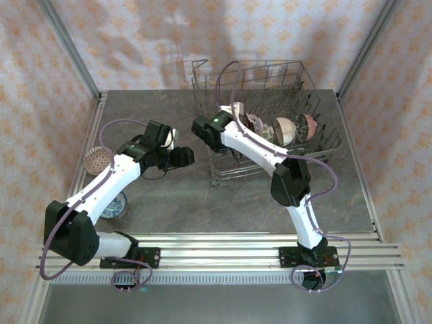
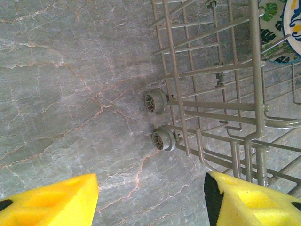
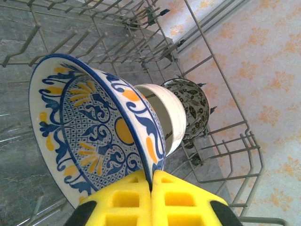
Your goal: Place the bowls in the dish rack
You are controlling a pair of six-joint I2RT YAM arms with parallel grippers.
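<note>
Sitting toward the far right corner of the table [image 1: 202, 202], the dish rack [image 1: 251, 74] has its right side just beside the right edge. A broad strip of bare stone runs between its near rim and the near edge. Near the left edge lie a brown speckled bowl [image 1: 96, 159] and a blue bowl [image 1: 115, 206], the latter partly under the left arm. The left gripper [image 2: 150, 193] hangs over bare table just beside the rack's left wall and its two small wheels [image 2: 156, 100], pads well apart, holding nothing. Inside the rack, the right gripper [image 3: 151, 188] pinches tight on the rim of a blue and yellow bowl [image 3: 89, 136]. That bowl stands on edge beside a cream bowl [image 3: 160, 110] and a dark floral bowl [image 3: 190, 106].
</note>
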